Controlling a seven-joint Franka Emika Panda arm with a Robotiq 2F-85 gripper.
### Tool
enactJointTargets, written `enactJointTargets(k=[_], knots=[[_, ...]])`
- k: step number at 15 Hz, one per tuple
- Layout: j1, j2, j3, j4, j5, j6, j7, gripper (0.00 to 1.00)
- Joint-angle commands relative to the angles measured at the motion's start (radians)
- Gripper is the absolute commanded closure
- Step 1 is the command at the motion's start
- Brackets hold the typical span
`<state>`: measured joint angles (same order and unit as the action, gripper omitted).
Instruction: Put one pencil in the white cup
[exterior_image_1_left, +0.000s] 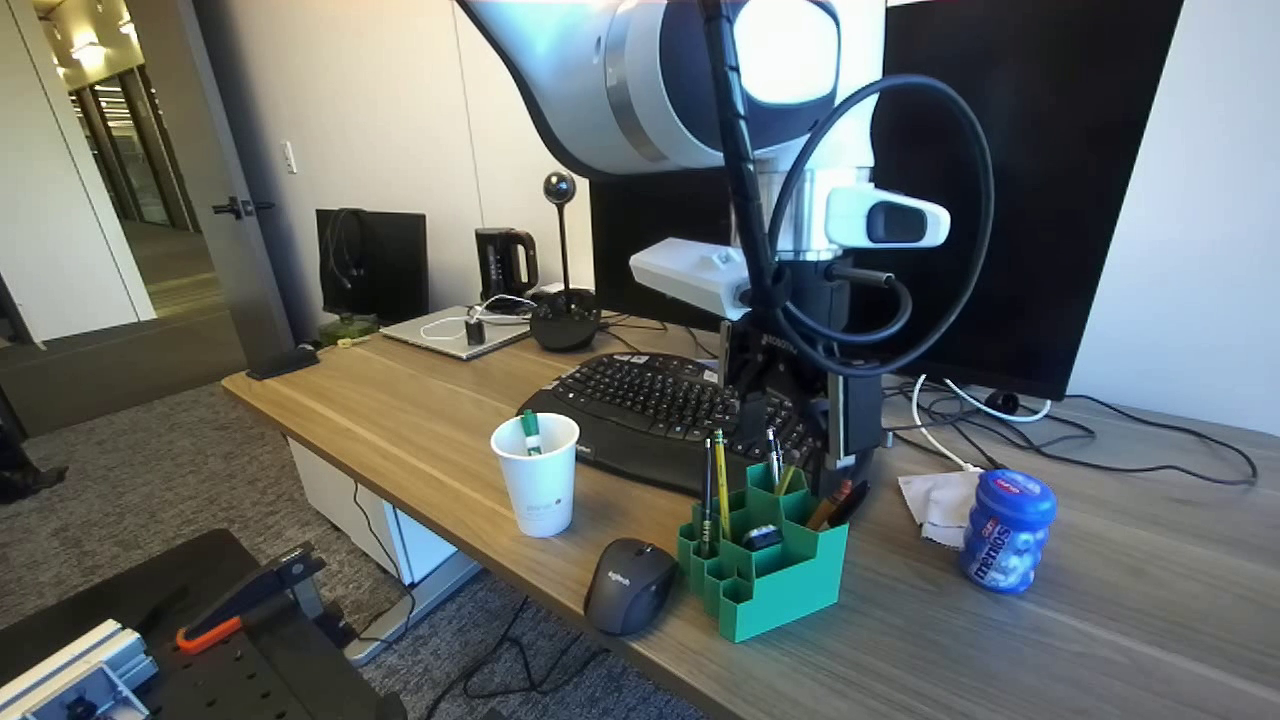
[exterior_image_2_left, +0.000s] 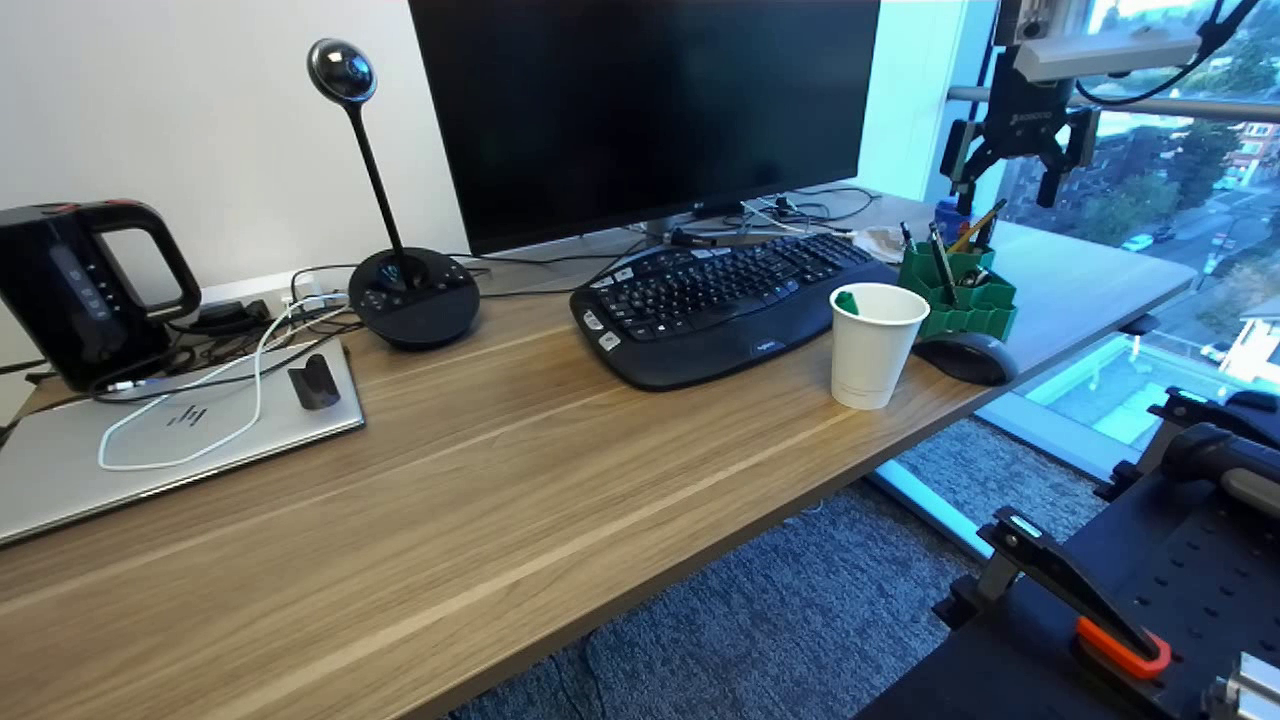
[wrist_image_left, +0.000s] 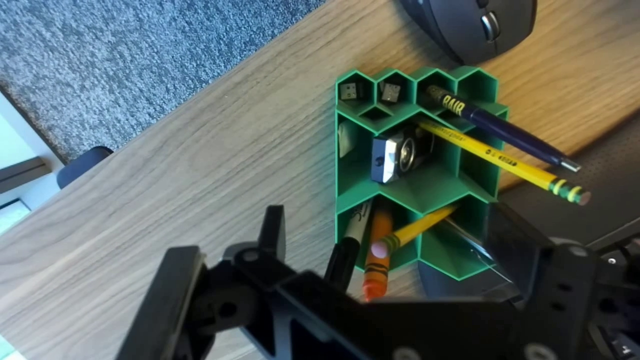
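The short yellow pencil with a pink eraser (wrist_image_left: 417, 227) and the long yellow pencil with a green-banded end (wrist_image_left: 505, 160) lean in the green plastic organiser with hexagonal cells (exterior_image_1_left: 795, 595), below the fingers (wrist_image_left: 273, 230). The short pencil lies under the gap between the fingers, its eraser over a thick orange crayon-like stick (wrist_image_left: 379, 262); the long pencil lies farther from the gap, beside a dark-blue pen (wrist_image_left: 515, 135). The fingers of the black two-finger gripper (exterior_image_2_left: 1006, 195) stand wide apart and grip nothing. Well apart from the fingers, and lower, the white tapered paper cup (exterior_image_1_left: 540, 495) stands upright on the wood-grain desk (exterior_image_2_left: 500, 480), past the dark grey computer mouse (exterior_image_1_left: 632, 585); it contains a green-capped marker (exterior_image_1_left: 531, 425).

From my position in the room, the step in hand appears to be the approach, before any grasp. Next, select one pencil, align the fingers across its shaft, lower them astride it, and close. Avoid catching the neighbouring stick or pen.
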<state>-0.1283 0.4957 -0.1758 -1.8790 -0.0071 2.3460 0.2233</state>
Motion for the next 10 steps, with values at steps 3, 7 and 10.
enactJointTargets(k=[3, 7, 10], knots=[[-0.004, 0.013, 0.001, 0.016, 0.005, 0.006, -0.006, 0.0], [-0.004, 0.015, 0.001, 0.017, 0.005, 0.005, -0.005, 0.0], [-0.004, 0.017, 0.001, 0.019, 0.006, 0.004, -0.004, 0.0]])
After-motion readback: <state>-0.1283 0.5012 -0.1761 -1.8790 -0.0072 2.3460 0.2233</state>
